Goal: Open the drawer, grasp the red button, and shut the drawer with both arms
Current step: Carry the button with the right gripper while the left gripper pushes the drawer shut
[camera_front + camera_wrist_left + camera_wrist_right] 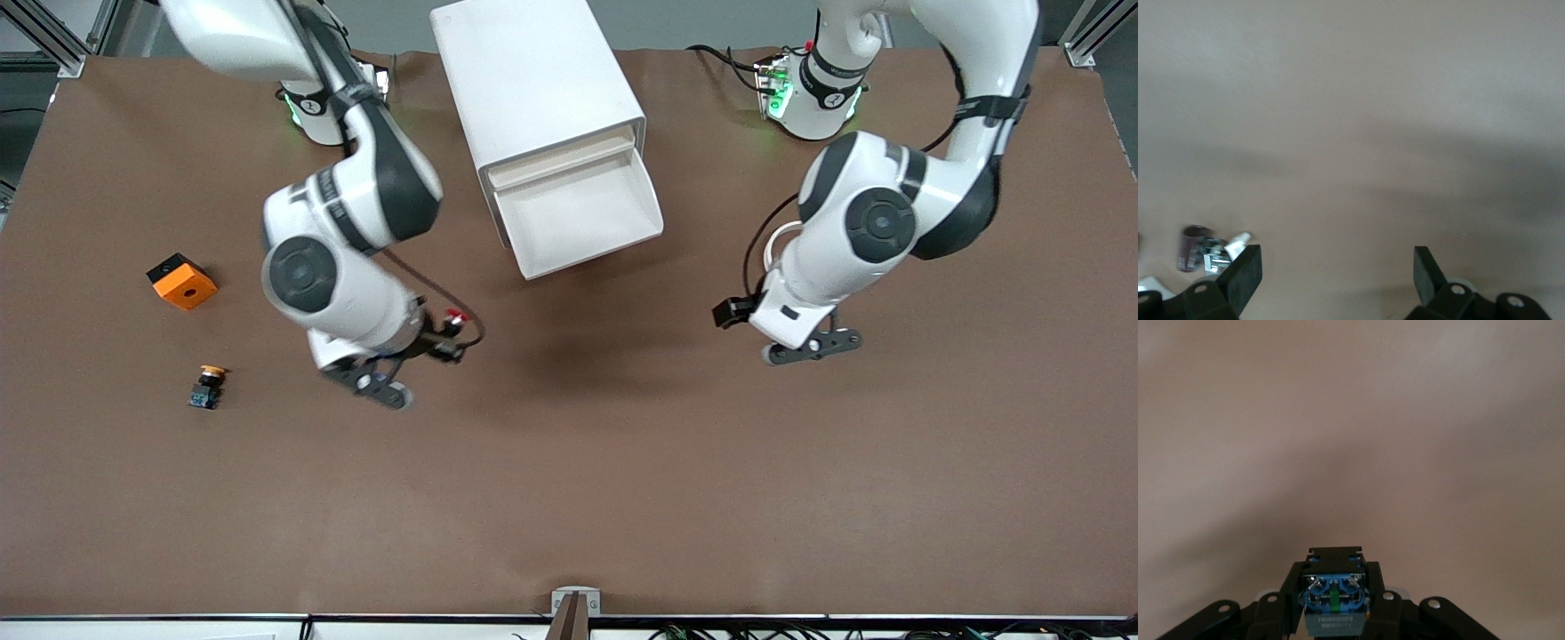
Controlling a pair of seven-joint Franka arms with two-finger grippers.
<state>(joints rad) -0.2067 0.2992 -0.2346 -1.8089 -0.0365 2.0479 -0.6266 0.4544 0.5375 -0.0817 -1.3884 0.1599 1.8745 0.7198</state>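
The white cabinet (533, 80) stands at the table's robot end, and its top drawer (582, 218) is pulled open and looks empty. My right gripper (447, 340) is over the bare table, toward the right arm's end from the drawer. It is shut on the red-capped button (455, 316). The right wrist view shows the button's black-and-blue body (1333, 597) clamped in my right gripper (1333, 587). My left gripper (731, 312) hovers over the table toward the left arm's end from the drawer. It is open and empty in the left wrist view (1338, 273).
An orange cube with a hole (182, 282) and a yellow-orange-capped button (207, 387) lie on the brown table toward the right arm's end. The left wrist view shows the red button (1198, 250) in the distance.
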